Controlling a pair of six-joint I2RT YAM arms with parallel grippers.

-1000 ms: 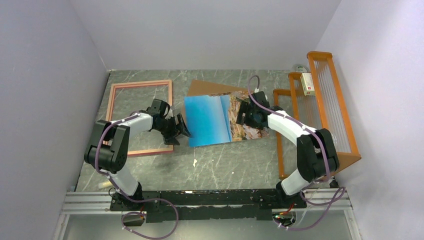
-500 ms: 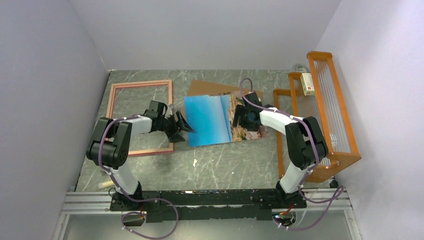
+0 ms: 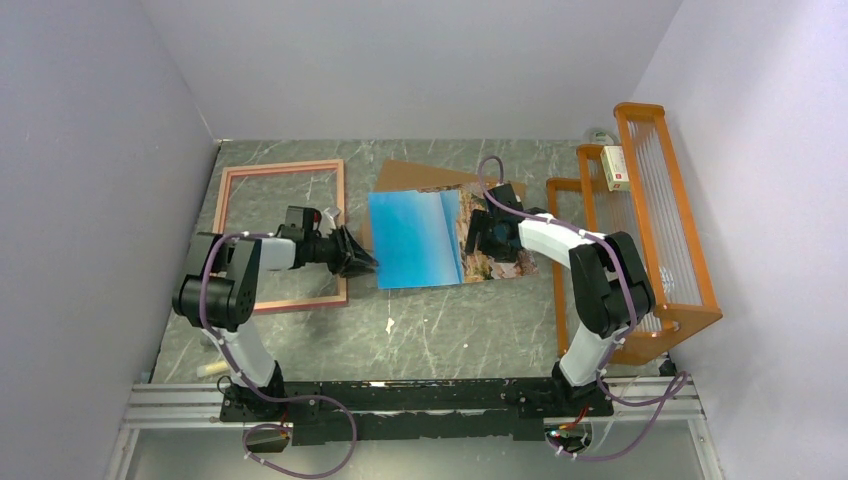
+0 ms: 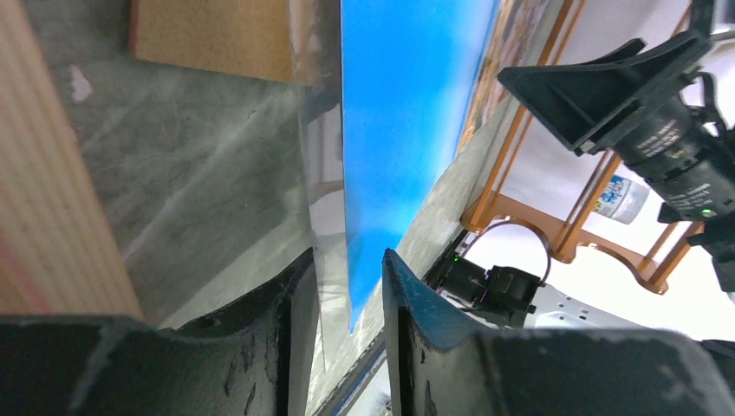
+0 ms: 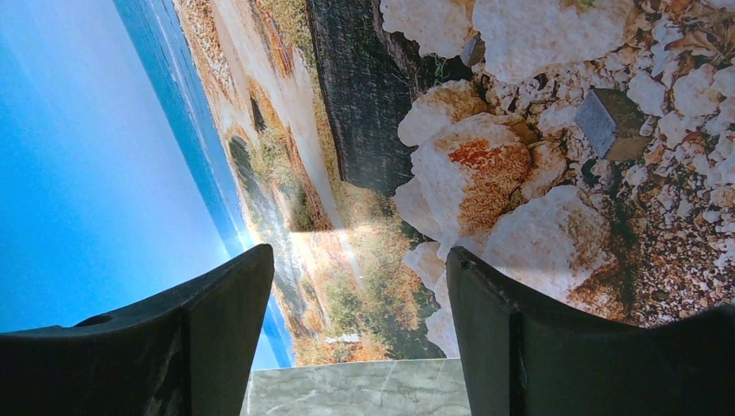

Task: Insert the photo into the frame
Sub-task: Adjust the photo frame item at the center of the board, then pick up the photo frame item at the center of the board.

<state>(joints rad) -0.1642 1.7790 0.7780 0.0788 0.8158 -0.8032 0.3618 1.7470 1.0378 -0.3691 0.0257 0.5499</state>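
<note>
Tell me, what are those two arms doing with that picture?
They are putting the photo into the frame. The photo lies on the table beside the frame, not in it yet. The left gripper straddles the photo's left edge; whether it grips is unclear. The right gripper, open, is over the rocky end.

Soft, even light from above fills the top view; shadows on the surface [image 3: 450,320] are faint. In the left wrist view the left gripper [image 4: 345,260] is sharp and the wall [image 4: 598,22] behind the orange rack [image 4: 490,211] is blown out. A pale glare streaks the photo [image 5: 364,173].
</note>
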